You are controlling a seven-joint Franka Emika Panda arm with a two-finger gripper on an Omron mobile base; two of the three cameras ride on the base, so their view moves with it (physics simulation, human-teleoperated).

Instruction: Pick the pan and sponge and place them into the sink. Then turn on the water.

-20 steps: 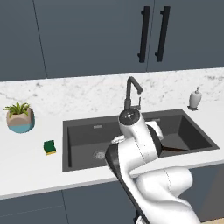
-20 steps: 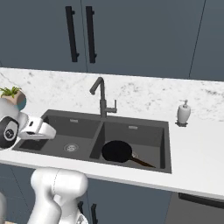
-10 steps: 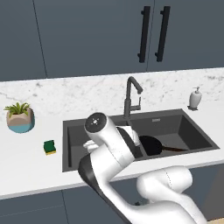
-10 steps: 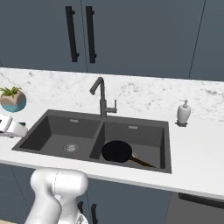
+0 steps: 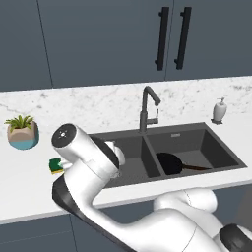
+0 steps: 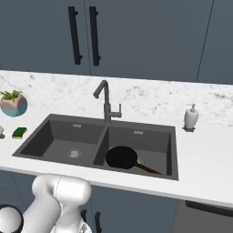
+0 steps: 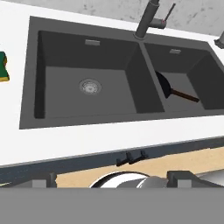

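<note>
The black pan (image 5: 173, 164) lies in the right basin of the dark grey sink (image 5: 129, 174), its brown handle pointing right; it also shows in the right base view (image 6: 122, 157) and the hand view (image 7: 165, 86). The green and yellow sponge (image 6: 19, 133) sits on the white counter just left of the sink. My arm partly hides the sponge (image 5: 55, 166) in the left base view, and it shows at the left edge (image 7: 3, 66) of the hand view. My gripper (image 7: 111, 179) is open and holds nothing. It hangs in front of the counter's front edge, looking across the left basin.
A dark faucet (image 5: 147, 106) stands behind the divider between the basins. A white soap dispenser (image 5: 220, 110) is on the counter right of the sink. A potted plant (image 5: 23, 132) stands at the far left, behind the sponge. Dark cabinets hang above.
My arm has swung left from over the sink's middle toward the sponge's side. The jaws stayed open. The pan has not moved in the right basin.
</note>
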